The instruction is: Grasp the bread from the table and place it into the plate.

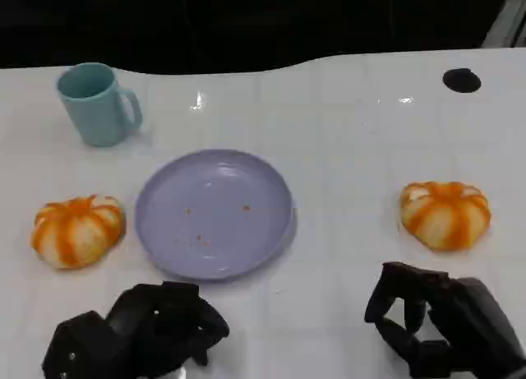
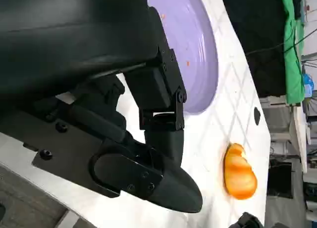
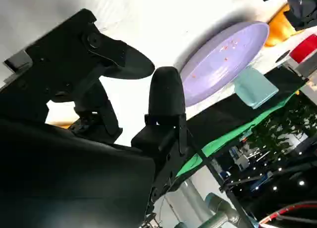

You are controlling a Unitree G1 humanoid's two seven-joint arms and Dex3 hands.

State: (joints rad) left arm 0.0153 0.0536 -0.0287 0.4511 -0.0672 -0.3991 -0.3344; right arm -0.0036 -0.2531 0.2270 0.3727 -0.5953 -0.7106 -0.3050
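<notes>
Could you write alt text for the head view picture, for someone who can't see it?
An empty purple plate sits mid-table between two orange-striped bread rolls, one to its left and one to its right. A light blue mug stands behind the left roll. The robot's black left hand and right hand wait near the front edge, holding nothing.

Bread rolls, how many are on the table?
2. One bread roll lies left of the plate, near the mug; the other bread roll lies right of it.

Two orange-and-cream striped breads, left [image 1: 77,230] and right [image 1: 445,214]; lilac plate [image 1: 168,198] with orange crumbs; teal mug [image 1: 97,104]; white worktop [image 1: 345,132].
</notes>
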